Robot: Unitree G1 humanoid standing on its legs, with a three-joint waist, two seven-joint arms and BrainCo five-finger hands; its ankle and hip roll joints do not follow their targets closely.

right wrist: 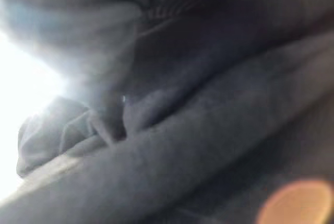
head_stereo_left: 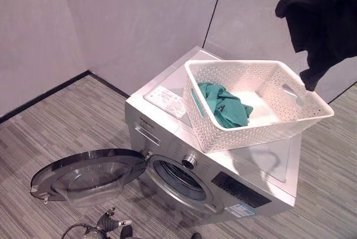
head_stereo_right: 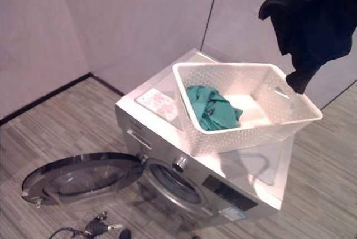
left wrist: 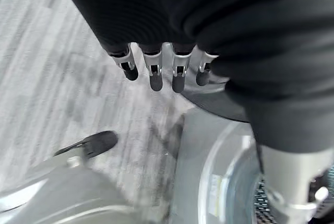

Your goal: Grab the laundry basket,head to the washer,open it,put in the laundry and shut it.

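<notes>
Laundry basket (head_stereo_left: 262, 125) sits on our washer (head_stereo_left: 167, 117), door (head_stereo_left: 89, 176) open, teal garment (head_stereo_left: 223, 105) inside. Black garment (head_stereo_left: 323, 16) hangs at far right, hiding our right hand's grip. Left hand (left wrist: 164, 70) hangs empty, fingers relaxed. Dangling cloth could snag the basket's rim.

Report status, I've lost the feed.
Left hand open, low by the open door. Black garment hangs above basket; right hand hidden in it. Green cloth in basket on washer.

Left robot hand (left wrist: 164, 70), fingers straight.
</notes>
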